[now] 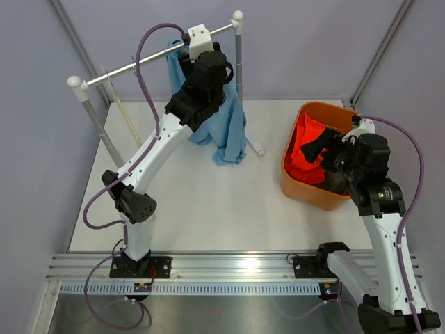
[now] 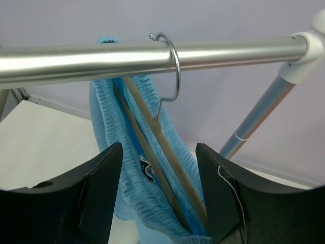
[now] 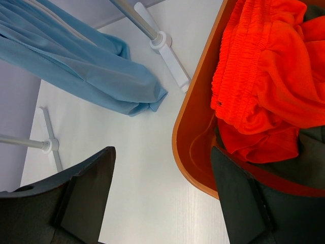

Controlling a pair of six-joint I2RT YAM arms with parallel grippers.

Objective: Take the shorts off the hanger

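Top external: fixed, high behind the arm bases, looking down over the whole table [image 1: 208, 216].
Left wrist: very near the rail [image 2: 101, 56], facing forward between its own jaws toward the back wall.
Right wrist: near, facing steeply down across the orange bin [image 3: 195, 127] rim.
All three views share the light blue shorts [image 1: 233, 132].

A shiny metal rail [image 2: 101, 58] runs crosswise just above the jaws of the left gripper [image 2: 158, 152]. Its right end meets a white corner piece [image 2: 310, 44] atop a slanting post [image 2: 264, 114]. The curved rim of an orange tub [image 3: 190, 137] sits between the jaws of the right gripper [image 3: 163, 155] and reaches away to their right. A white table [image 3: 137, 193] lies beneath, with two rack feet [image 3: 172, 61] ahead.
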